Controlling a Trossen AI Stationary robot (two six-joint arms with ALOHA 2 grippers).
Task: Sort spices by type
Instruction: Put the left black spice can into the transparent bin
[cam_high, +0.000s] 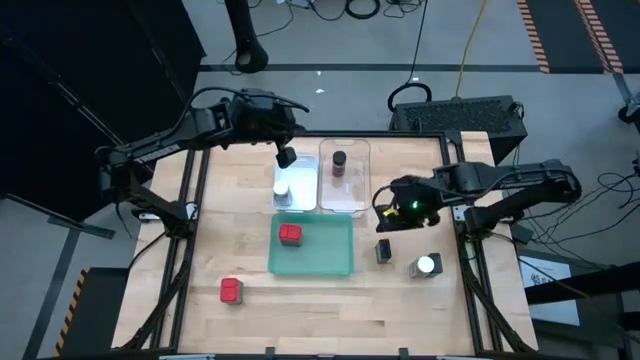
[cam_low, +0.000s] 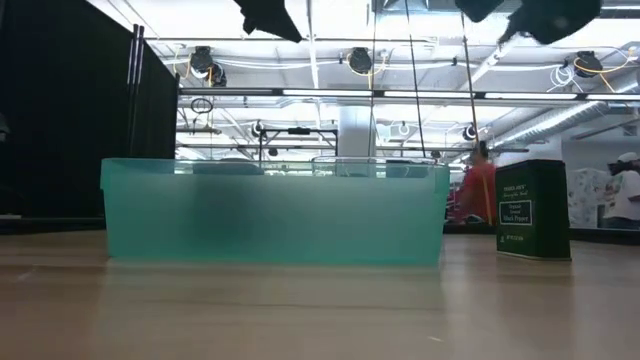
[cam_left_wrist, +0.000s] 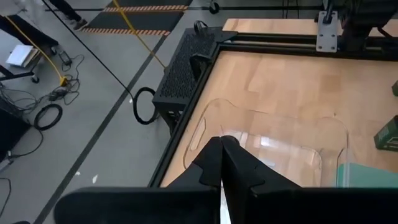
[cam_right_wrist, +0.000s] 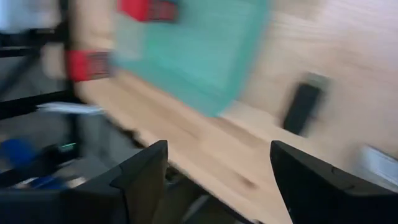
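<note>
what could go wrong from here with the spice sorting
The right pincer hangs open between the clear tray and the dark tin; coming down off-centre, it might tip the tin or clip the white-lidded jar beside it. The red tin near the front edge stands far from both arms, so reaching it may be awkward.

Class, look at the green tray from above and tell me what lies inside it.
One red tin sits inside the green tray, near a back corner. The tray's floor otherwise shows bare; nothing covers it.
</note>
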